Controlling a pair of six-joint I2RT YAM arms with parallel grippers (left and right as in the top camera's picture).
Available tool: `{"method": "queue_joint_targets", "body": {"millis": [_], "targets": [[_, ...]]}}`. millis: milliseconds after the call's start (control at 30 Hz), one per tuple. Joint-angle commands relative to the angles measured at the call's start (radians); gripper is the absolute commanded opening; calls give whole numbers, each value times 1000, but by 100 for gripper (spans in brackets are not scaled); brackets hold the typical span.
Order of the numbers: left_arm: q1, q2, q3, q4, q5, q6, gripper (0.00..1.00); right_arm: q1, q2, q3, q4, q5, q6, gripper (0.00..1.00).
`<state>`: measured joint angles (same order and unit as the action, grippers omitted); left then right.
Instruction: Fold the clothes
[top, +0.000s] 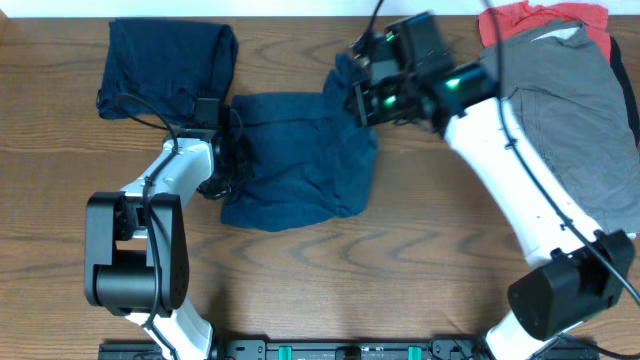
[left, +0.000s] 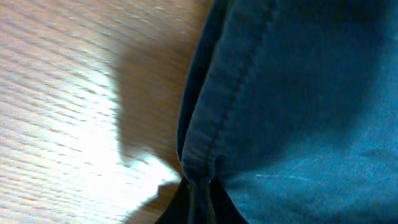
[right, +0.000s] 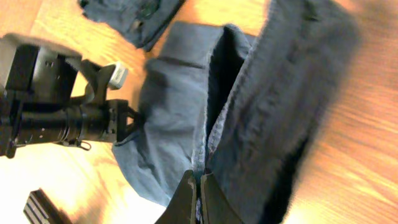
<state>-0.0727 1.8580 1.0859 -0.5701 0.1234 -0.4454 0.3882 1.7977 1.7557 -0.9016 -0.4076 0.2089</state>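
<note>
A dark blue garment (top: 300, 160) lies spread on the wooden table in the middle of the overhead view. My left gripper (top: 225, 150) is shut on its left edge, pinching a stitched hem (left: 199, 168) in the left wrist view. My right gripper (top: 358, 92) is shut on the garment's right side and holds it lifted above the table; in the right wrist view the cloth (right: 261, 106) hangs from the closed fingers (right: 199, 186). The left arm (right: 68, 118) shows there at the garment's other edge.
A folded dark blue garment (top: 165, 60) lies at the far left. A pile with a grey garment (top: 575, 110) over a red one (top: 540, 18) sits at the far right. Bare wooden table lies in front of the garment.
</note>
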Motion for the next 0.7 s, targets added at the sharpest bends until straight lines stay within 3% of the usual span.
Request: {"method": "queue_joint_targets", "body": {"millis": [0,333,667], "targets": [[-48,40,-41,2,23,-6,6,-81,-27,63,-58,-8,-64,1],[-121,40,-41,11,23,-40,6,-262,-27,72,-211,-43,-163,1],[-132,40,-41,10,23,-40,6,-124,-18,66,-80,-44,-92,1]]}}
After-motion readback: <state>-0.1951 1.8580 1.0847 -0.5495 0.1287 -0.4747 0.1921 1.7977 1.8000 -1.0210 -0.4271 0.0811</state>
